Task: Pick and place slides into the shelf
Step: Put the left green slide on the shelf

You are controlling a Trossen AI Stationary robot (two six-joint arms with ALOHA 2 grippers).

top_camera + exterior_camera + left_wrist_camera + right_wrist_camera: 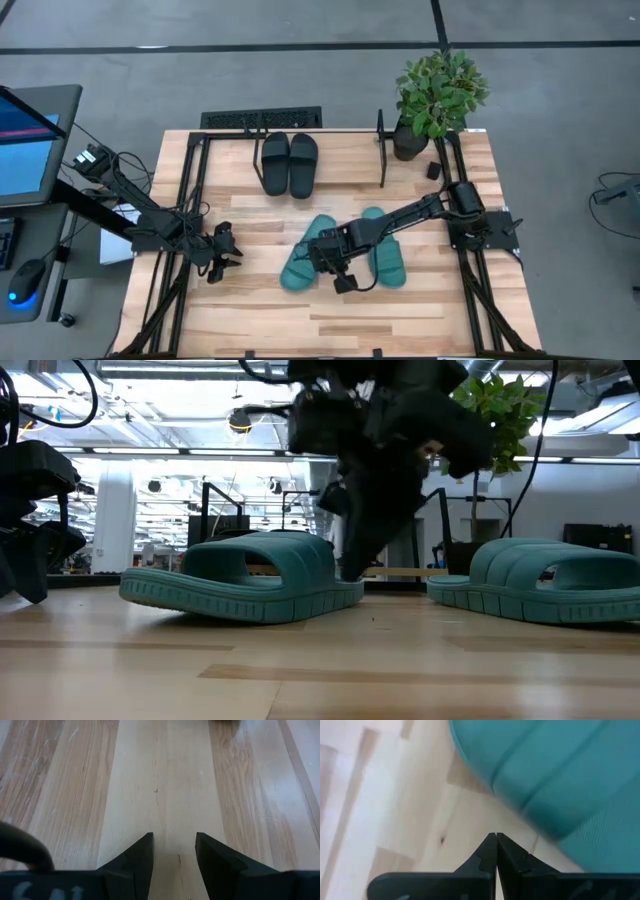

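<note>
Two teal slides lie sole-down mid-table: the left one point(303, 255) point(250, 575) and the right one point(387, 255) point(550, 582). My right gripper point(346, 284) point(496, 839) is shut and points down into the gap between them, close by the left teal slide's point(555, 775) side, with bare wood under its tips. Two black slides point(290, 163) lie side by side at the far edge, between the shelf's upright end frames point(381, 150). My left gripper point(232, 256) point(174, 840) waits open over bare table at the left.
A potted plant point(435, 95) stands at the far right corner, with a small black object point(433, 171) beside it. Black arm-mount frames point(185, 200) run along the table's left and right sides. A screen point(25, 145) stands off the table's left.
</note>
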